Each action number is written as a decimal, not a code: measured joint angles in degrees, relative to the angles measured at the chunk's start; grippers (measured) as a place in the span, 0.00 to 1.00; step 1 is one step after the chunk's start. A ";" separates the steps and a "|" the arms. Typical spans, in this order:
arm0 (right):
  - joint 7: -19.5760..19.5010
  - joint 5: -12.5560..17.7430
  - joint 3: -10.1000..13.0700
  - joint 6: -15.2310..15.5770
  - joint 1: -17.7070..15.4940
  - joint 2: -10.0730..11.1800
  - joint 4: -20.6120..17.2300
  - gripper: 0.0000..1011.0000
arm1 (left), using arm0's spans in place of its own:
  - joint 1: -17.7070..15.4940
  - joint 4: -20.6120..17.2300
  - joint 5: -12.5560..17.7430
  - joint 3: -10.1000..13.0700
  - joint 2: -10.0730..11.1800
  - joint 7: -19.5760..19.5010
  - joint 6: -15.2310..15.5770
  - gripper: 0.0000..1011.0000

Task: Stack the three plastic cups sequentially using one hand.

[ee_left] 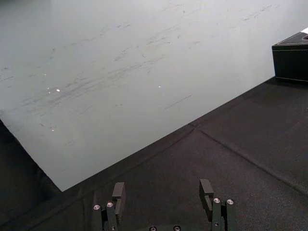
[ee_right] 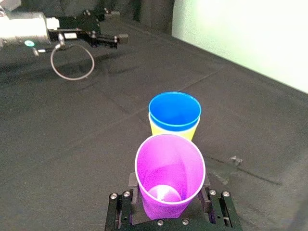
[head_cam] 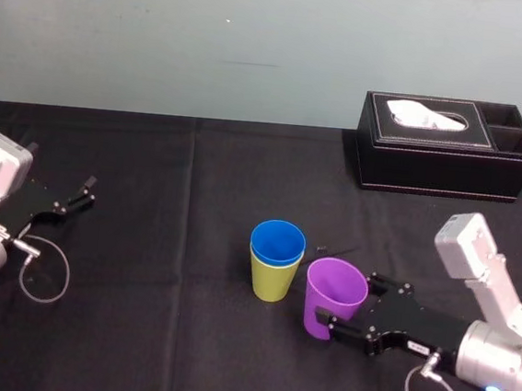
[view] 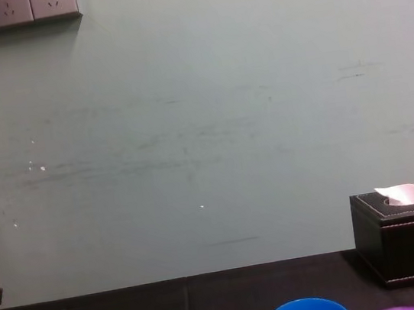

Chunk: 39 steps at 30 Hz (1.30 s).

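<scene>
While left pincer point(ee_left: 162, 191) idles, purple cup point(head_cam: 335, 293) sits clamped inside right pincer point(ee_right: 169, 197).

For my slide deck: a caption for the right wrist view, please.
Right hand grips the purple cup beside the blue cup nested in the yellow-green cup.

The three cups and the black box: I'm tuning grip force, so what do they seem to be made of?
The purple cup, blue cup and yellow-green cup: likely thin plastic, smooth and faintly glossy; the purple wall looks slightly translucent. The black tissue box: probably faux leather, matte, with pale stitching along its edges.
</scene>
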 joint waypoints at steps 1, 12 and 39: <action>-0.06 0.20 0.33 0.09 -0.33 0.37 -0.67 0.72 | 0.00 0.00 0.00 0.00 0.00 0.00 0.00 1.00; -1.13 2.29 5.12 0.73 -2.97 4.39 -8.19 0.72 | -0.01 0.00 0.00 0.00 0.00 0.00 0.00 1.00; -3.49 -1.26 -2.10 6.78 10.71 -3.50 -5.53 0.72 | 0.00 0.00 0.00 0.00 0.00 0.00 0.00 1.00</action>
